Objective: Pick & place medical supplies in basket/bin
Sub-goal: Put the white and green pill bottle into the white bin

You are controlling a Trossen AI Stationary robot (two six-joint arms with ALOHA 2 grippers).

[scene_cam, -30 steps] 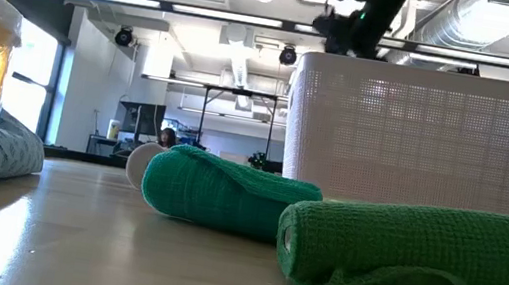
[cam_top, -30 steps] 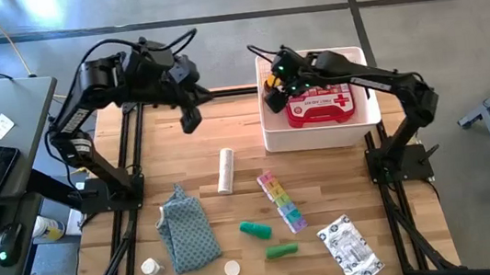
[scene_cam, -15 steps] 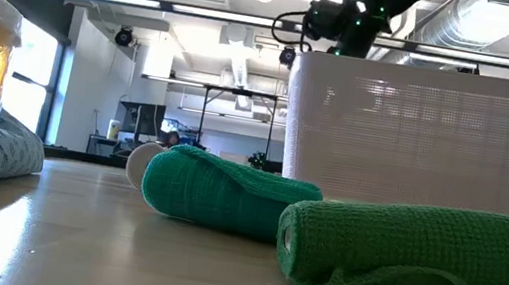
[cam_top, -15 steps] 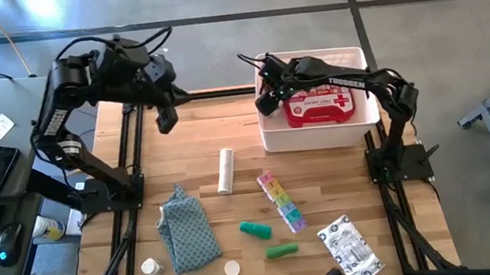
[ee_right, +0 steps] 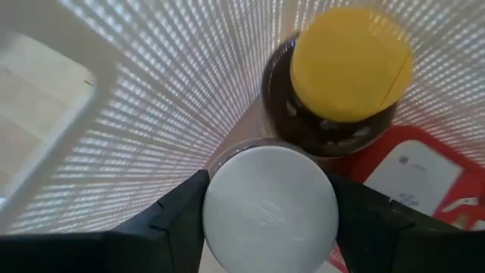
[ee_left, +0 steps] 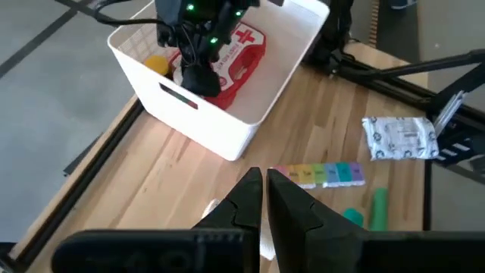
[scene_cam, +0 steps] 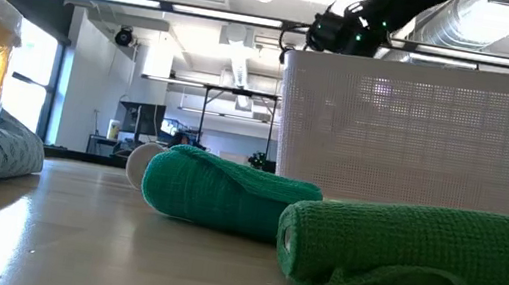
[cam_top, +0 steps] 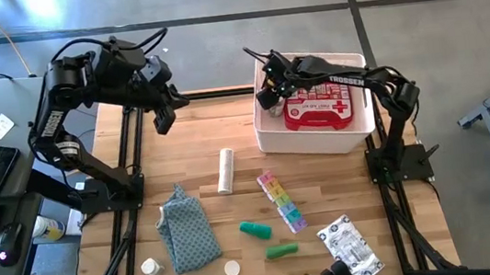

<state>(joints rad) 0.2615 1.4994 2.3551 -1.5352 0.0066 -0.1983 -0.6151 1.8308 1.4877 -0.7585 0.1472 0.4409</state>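
Right wrist view shows the right gripper [ee_right: 269, 208] clamped on a white-capped bottle [ee_right: 269, 203], cap end toward the camera, its long axis running away down into the white bin [ee_right: 136, 98]; just beyond it stands a dark bottle with a yellow cap [ee_right: 348, 64], upright against the lattice wall, beside the red first-aid case [ee_right: 413, 178]. High view has this arm reaching from the table's right edge across the bin to its left side, wrist bent downward. Left gripper [ee_left: 264, 199], fingers together and empty, hangs over the table's far left side, arm folded back. White roll [cam_top: 225, 170], rainbow pill organizer [cam_top: 282, 201], two green tubes [cam_top: 256, 230] and silver-white packet [cam_top: 347, 248] lie on the table
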